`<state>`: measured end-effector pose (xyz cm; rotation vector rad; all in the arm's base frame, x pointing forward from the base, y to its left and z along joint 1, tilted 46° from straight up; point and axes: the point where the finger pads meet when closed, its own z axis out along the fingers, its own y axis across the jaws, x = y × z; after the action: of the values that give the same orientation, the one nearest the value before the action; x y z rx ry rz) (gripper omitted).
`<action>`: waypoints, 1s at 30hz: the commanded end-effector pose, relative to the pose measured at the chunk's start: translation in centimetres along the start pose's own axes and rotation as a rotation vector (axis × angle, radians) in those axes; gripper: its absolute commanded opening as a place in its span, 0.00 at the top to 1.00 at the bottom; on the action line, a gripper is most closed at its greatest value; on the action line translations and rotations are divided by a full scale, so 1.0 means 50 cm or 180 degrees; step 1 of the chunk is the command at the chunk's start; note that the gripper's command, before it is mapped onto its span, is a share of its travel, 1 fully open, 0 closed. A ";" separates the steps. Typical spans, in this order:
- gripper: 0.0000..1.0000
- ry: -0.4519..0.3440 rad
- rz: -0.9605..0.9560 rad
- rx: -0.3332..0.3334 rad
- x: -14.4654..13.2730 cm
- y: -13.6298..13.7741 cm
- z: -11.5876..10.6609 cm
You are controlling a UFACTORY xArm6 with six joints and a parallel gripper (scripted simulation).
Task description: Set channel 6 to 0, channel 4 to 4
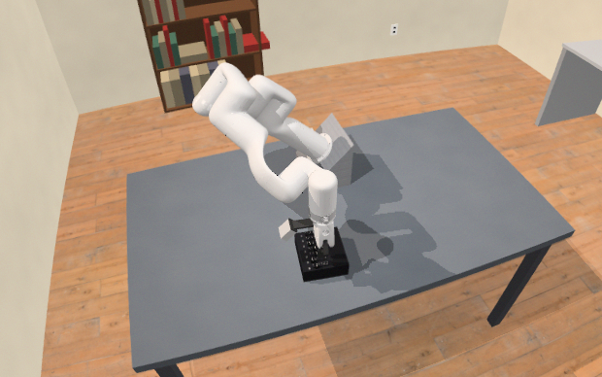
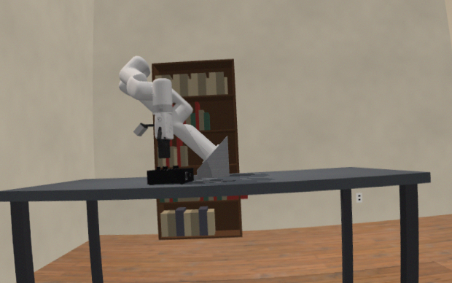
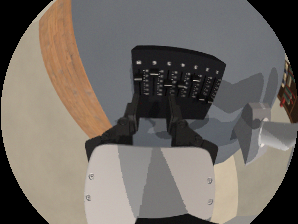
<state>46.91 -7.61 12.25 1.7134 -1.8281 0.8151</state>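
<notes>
The black lighting desk (image 1: 326, 273) (image 2: 175, 177) (image 3: 178, 54) stands on its feet on the grey table (image 1: 194, 253) (image 2: 299, 181) (image 3: 166, 10), near the front edge. A row of several faders with small caps (image 3: 174, 83) runs across its top; they are set at different levels. My gripper (image 1: 324, 250) (image 2: 164, 156) (image 3: 153, 102) points straight down over the desk, near one end of the fader row. It hangs a little above the fader caps. Its two dark fingers stand apart with nothing between them.
The arm's grey wedge-shaped base (image 1: 340, 146) (image 2: 218, 160) stands on the table behind the desk. A bookshelf (image 1: 204, 44) (image 2: 198, 120) stands against the back wall. Part of a grey cabinet (image 1: 573, 83) shows at the far right.
</notes>
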 end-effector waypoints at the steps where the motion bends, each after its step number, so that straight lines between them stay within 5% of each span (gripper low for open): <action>1: 0.00 -0.0004 0.0004 0.0012 0.000 -0.002 -0.012; 19: 0.00 -0.0004 0.0004 0.0012 0.000 -0.002 -0.142; 30: 0.00 -0.0004 0.0004 0.0012 0.000 -0.002 -0.161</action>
<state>46.61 -2.01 17.68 1.7139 -1.8282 0.8161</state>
